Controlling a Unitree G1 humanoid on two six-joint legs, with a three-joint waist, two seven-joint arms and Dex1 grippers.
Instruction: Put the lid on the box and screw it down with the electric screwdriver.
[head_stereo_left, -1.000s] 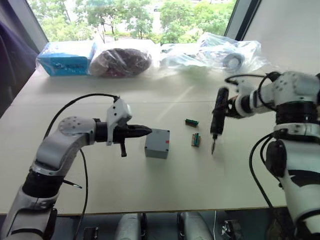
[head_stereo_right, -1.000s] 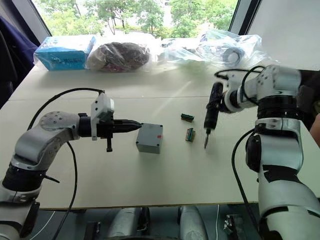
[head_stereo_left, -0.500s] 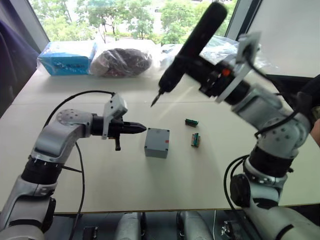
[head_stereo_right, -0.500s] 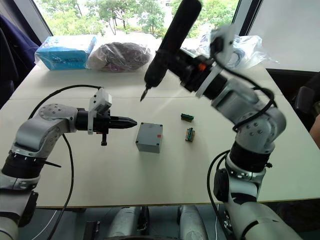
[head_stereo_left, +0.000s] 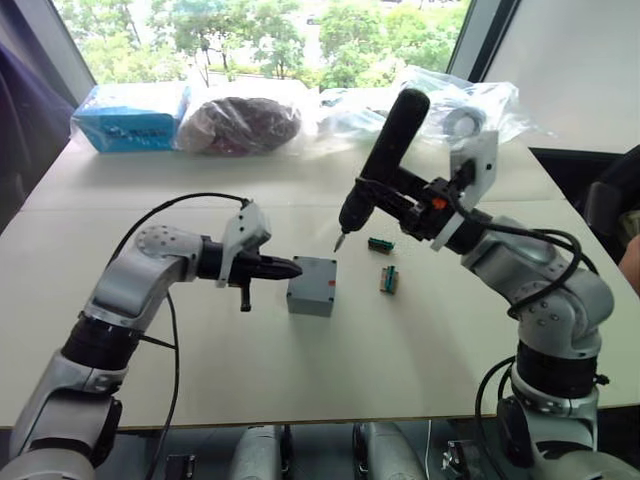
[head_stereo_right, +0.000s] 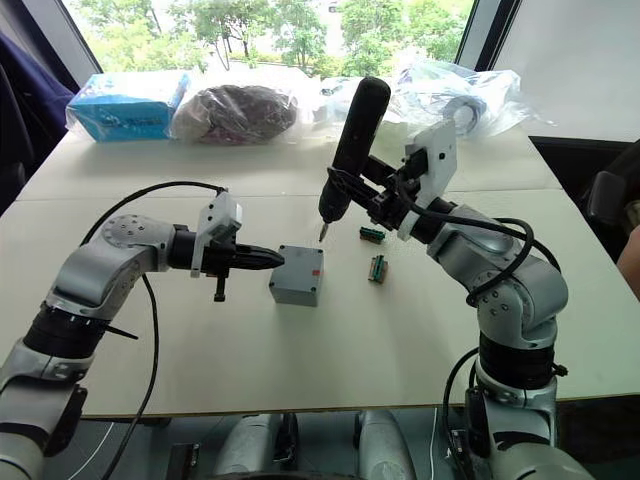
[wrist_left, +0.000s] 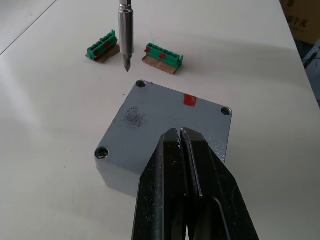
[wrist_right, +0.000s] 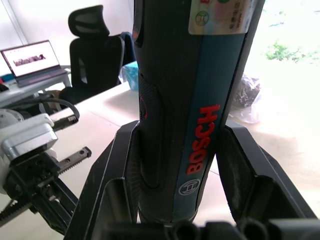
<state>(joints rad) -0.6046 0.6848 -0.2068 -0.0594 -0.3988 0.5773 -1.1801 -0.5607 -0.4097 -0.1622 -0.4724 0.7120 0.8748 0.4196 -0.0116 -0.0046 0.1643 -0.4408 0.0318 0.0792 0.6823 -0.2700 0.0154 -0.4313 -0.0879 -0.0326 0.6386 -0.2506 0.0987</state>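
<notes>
Swung down from its raised sweep of half a second ago: electric screwdriver (head_stereo_right: 350, 150), now slanted with its bit hanging just above and beyond the far edge of the box (head_stereo_right: 297, 275); clamped between the right gripper's (wrist_right: 190, 165) two fingers around its dark barrel; left gripper (wrist_left: 181, 150) nudged a little closer, fingers pressed together with nothing between them, tips at the left side of the box, contact not clear. Sits mid-desk (head_stereo_right: 300, 370), well in from every edge; lid (wrist_left: 165, 117) already seated on top, flush, with a red mark near its right edge and screw holes at the corners (wrist_left: 141, 84); screws in those holes hard to make out. Two green connector blocks (wrist_left: 162, 53) lie just to the right of the box, clear of the work.

Step in hand, by judgement: bringing the bit onto a corner screw. Best done by righting the tool to near vertical before descent; lining the tip over the nearest far corner hole; lowering slowly until seated; only then driving. Worth keeping the closed left fingers braced against the box side to stop sliding or twisting under torque; risk otherwise of the bit skating across the lid.
</notes>
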